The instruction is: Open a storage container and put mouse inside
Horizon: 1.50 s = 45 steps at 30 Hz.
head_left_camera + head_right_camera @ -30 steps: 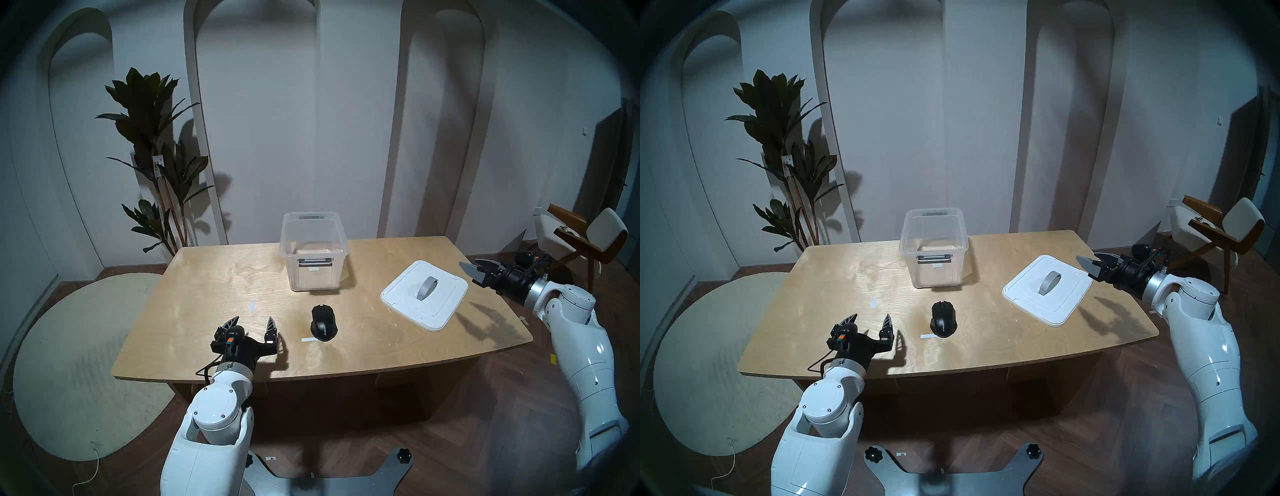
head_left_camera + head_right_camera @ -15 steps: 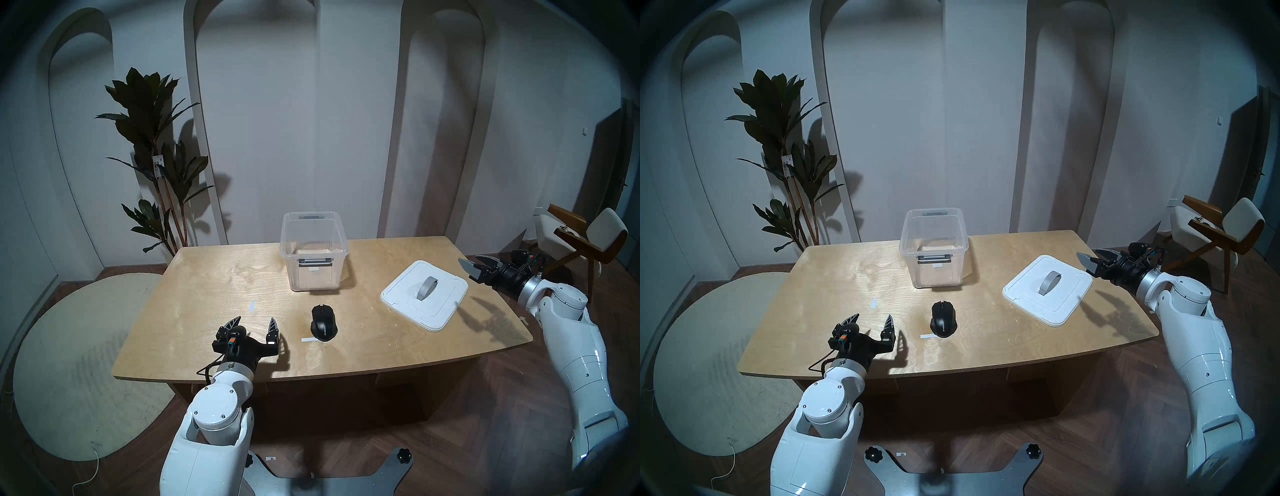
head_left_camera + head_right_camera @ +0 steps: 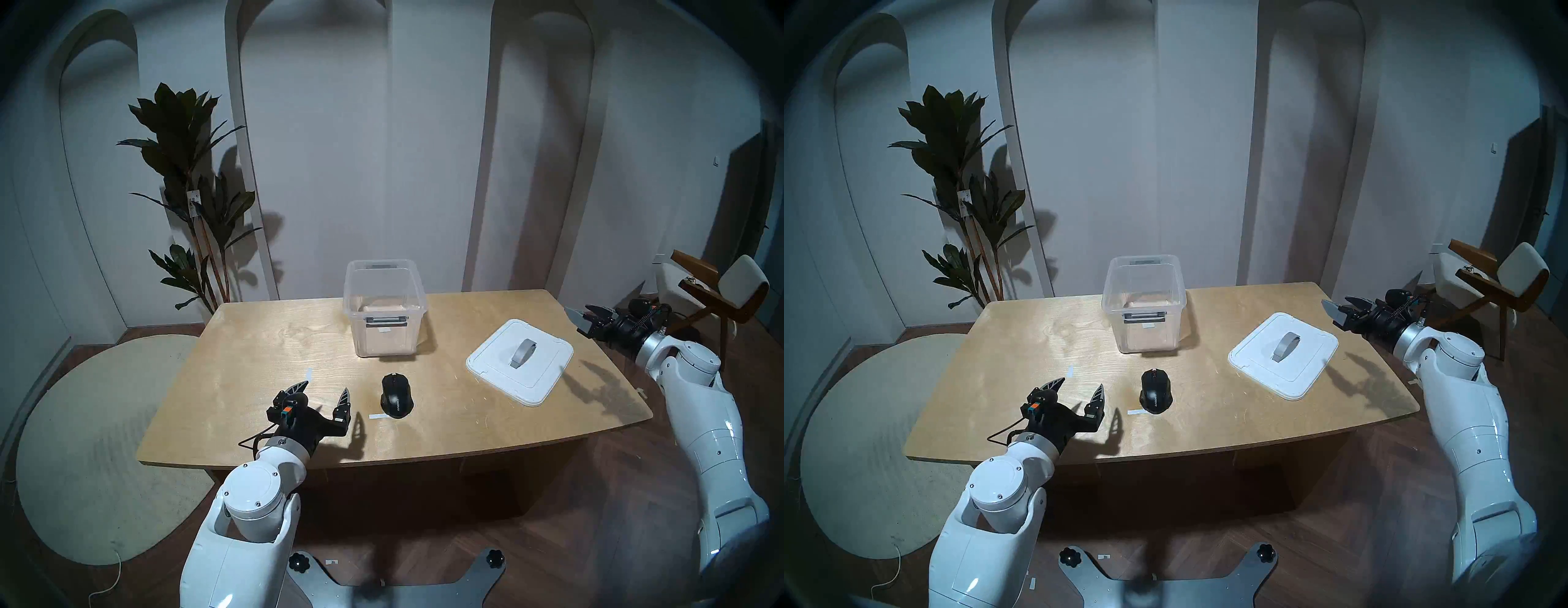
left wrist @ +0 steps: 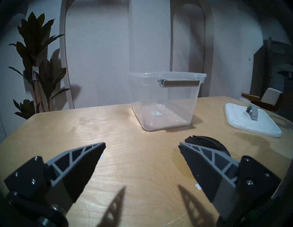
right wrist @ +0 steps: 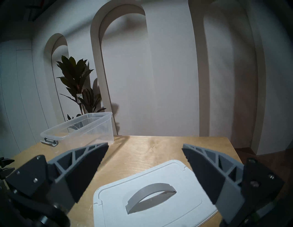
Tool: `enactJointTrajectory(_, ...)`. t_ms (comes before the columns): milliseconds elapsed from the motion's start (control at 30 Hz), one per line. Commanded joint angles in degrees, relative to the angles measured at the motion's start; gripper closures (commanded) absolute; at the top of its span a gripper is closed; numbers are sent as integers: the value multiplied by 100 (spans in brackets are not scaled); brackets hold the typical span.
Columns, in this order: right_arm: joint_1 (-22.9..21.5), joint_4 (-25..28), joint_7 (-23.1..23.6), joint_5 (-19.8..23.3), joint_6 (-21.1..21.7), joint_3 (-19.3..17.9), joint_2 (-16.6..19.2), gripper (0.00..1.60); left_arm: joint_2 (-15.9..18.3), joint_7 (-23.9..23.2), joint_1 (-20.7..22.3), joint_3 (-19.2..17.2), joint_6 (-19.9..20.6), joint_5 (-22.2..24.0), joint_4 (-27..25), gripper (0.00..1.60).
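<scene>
Pale plywood worktop (image 3: 263, 339) carries a lidless translucent plastic storage box w/ grey front latch (image 3: 384, 310) at the back; its white lid w/ grey strap handle (image 3: 521, 360) lies apart to the right. Small black computer mouse (image 3: 396, 395) sits in front of the box. Left tool (image 3: 324, 392), spread, hovers just left of mouse. Right tool (image 3: 587, 318), spread, empty, hangs beside lid.

mouse (image 4: 207, 143) half hidden behind left gripper (image 4: 141, 146)
</scene>
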State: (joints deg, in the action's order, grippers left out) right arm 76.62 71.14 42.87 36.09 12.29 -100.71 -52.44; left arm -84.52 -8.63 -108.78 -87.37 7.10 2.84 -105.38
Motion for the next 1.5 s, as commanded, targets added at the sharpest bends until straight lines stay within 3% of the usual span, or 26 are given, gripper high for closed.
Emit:
enactJointTrajectory(0, -129, 49, 27, 20, -70, -40, 26, 0, -13, -159, -119, 112, 80, 110, -238, 0)
enactJointTrajectory(200, -115, 65, -25, 18, -1, -53, 17, 0, -58, -129, -97, 166, 52, 153, -217, 0)
enactJointTrajectory(500, -13, -194, 149, -109, -410, 21, -39, 0, -148, -80, 67, 278, 13, 158, -201, 0)
enactJointTrajectory(600, -42, -251, 240, -65, -333, 6, -39, 0, -173, -47, 82, 332, 31, 134, -203, 0)
enactJointTrajectory(733, -60, -280, 272, -73, -349, 5, -44, 0, -118, -122, 31, 462, 301, 140, -271, 0)
enactJointTrajectory(767, -63, -284, 276, -74, -350, 6, -44, 0, -131, -296, 31, 425, 631, 396, -301, 0)
enactJointTrajectory(933, -70, -296, 296, -80, -360, 1, -49, 0, 49, -370, -43, 497, 878, 235, -413, 0)
enactJointTrajectory(1100, -73, -300, 305, -87, -361, -5, -54, 0, -152, -144, -110, 690, 862, 145, -448, 0)
enactJointTrajectory(1267, -76, -304, 312, -91, -357, -6, -55, 0, -7, 260, -192, 1154, 677, -190, -619, 0)
enactJointTrajectory(1467, -79, -310, 321, -95, -354, -8, -56, 0, 377, 892, 69, 1937, 301, -389, -192, 0)
